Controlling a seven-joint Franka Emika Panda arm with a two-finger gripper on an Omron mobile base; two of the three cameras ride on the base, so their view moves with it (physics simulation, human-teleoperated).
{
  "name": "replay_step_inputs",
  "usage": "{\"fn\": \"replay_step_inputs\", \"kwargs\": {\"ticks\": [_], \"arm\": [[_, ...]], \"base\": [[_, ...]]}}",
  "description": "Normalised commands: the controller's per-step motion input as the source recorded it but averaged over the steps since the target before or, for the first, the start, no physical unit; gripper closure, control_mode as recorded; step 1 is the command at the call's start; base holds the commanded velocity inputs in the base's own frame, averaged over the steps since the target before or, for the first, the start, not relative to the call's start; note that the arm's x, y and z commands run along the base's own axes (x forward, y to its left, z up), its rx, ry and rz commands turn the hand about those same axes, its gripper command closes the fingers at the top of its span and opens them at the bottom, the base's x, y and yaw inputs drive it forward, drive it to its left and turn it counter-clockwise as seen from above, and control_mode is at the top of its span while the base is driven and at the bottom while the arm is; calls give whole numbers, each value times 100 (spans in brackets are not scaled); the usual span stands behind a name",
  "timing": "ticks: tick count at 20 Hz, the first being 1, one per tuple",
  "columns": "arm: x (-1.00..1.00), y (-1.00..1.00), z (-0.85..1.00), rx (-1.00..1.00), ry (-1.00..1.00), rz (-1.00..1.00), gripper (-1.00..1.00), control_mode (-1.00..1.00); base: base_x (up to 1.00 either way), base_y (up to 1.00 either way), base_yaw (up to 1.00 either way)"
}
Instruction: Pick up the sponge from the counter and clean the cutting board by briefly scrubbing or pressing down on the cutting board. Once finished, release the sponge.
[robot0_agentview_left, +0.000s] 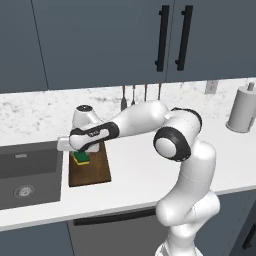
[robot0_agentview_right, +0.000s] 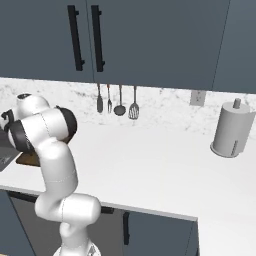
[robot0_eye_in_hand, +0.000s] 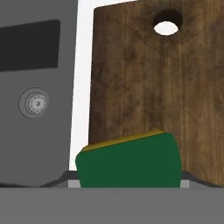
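I have the sponge (robot0_eye_in_hand: 130, 161) between my gripper (robot0_eye_in_hand: 129, 183) fingers: in the hand view its dark green block sits right at the bottom, at 6 o'clock, with the yellow layer showing as a thin strip along its upper edge. The fingertips show at both sides of the sponge, so I judge the gripper to be closed on it.

In the left base view my hand reaches out to between 10 and 11 o'clock from the base and hangs over the cutting board (robot0_agentview_left: 95, 167), which lies on the white bench (robot0_agentview_left: 150, 175) just beside the sink (robot0_agentview_left: 30, 175). The sponge (robot0_agentview_left: 81, 158) shows there under the hand, over the far end of the board. In the hand view the brown cutting board (robot0_eye_in_hand: 153, 87) spreads from the sponge up to 12 o'clock, its small hole toward 1 o'clock, and the grey sink (robot0_eye_in_hand: 37, 87) lies at 9 o'clock.

As I read it, the pickup is done and I am at the cleaning step. Whether the sponge already touches the wood I cannot tell. The next move calls for pressing straight down onto the board, or a short rub along it toward the hole, keeping clear of the edge by the sink. After that I open the fingers and let the sponge go.
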Motion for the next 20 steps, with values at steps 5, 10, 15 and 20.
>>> {"fn": "replay_step_inputs", "kwargs": {"ticks": [5, 10, 15, 20], "arm": [[63, 2, -13, -3, 8, -12, 100, -100], [38, 17, -39, -4, 2, -31, 100, -100], [36, 13, -23, 0, 2, -21, 100, -100], [27, 1, -17, 0, 4, -5, 100, -100]], "base": [[0, 0, 0], [0, 0, 0], [0, 0, 0], [0, 0, 0]]}}
